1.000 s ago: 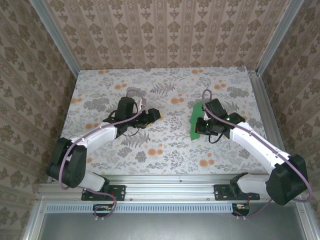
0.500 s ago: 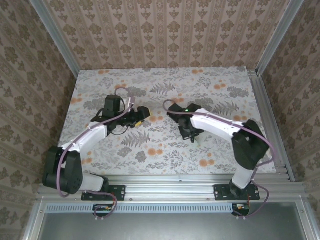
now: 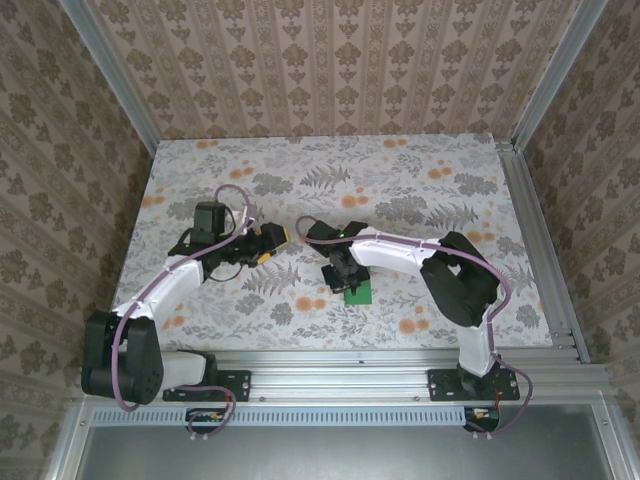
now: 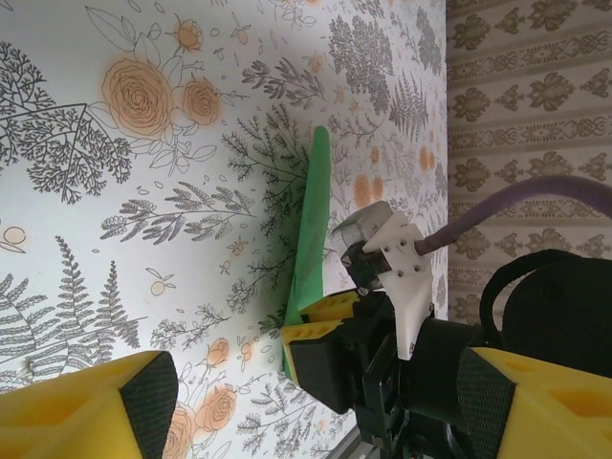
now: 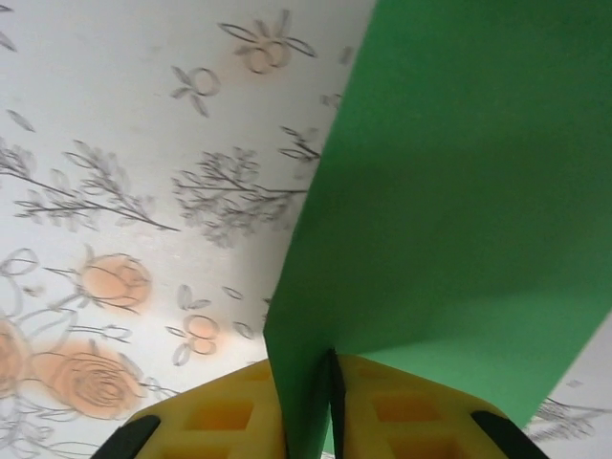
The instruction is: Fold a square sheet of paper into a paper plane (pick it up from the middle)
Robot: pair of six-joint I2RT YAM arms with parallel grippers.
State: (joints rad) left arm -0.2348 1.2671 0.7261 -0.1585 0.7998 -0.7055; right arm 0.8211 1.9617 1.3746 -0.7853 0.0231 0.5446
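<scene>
Green paper (image 5: 459, 191) in right end effector (image 5: 330, 387)

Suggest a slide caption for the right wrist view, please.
Right gripper pinches the green paper over the floral table.

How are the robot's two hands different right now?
The left hand has its fingers spread wide with nothing between them; the right hand pinches the green paper between nearly closed fingers. The left hand points across at the right hand, while the right hand points down at the flowery table. Both have yellow fingers.
</scene>
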